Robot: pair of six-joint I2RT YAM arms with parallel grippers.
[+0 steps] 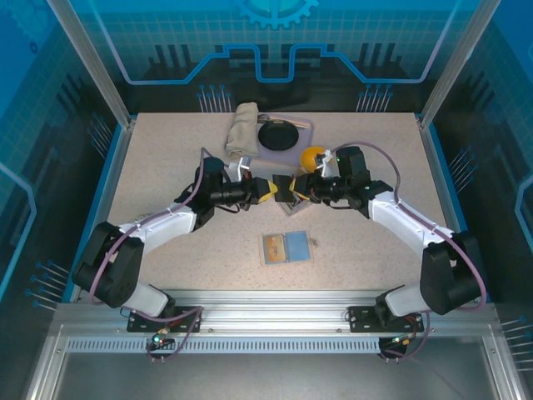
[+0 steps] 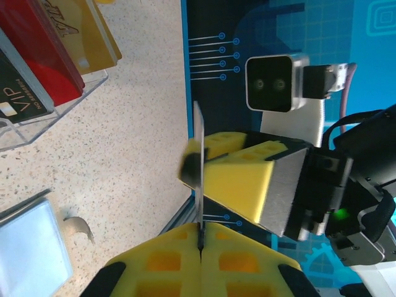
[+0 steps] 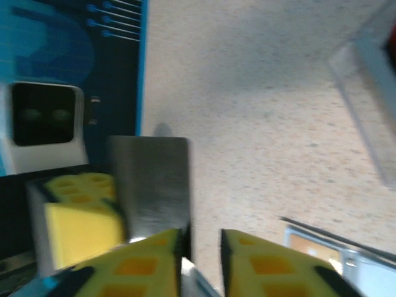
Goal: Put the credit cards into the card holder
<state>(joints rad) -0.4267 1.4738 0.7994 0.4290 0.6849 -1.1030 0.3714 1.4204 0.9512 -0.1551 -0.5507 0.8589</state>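
A black credit card [image 1: 283, 187] hangs above the table's middle between my two grippers. Seen edge-on in the left wrist view, the card [image 2: 198, 161] is pinched by my left gripper [image 2: 201, 238], which is shut on its lower edge. My right gripper [image 3: 201, 247] stands open, and the card's dark face [image 3: 151, 179] lies against its left finger [image 3: 142, 263]. The card holder [image 1: 298, 247] lies open and flat on the table nearer the bases, with a gold card in it. A red card [image 2: 43, 43], a gold card [image 2: 93, 31] and a black card [image 2: 18, 102] stand in a clear stand.
The clear stand [image 2: 37, 120] sits just below the grippers. At the back lie a beige cloth [image 1: 243, 127], a black round dish [image 1: 277, 135] and a yellow bowl [image 1: 312, 157]. Blue rails [image 1: 107, 179] border the table.
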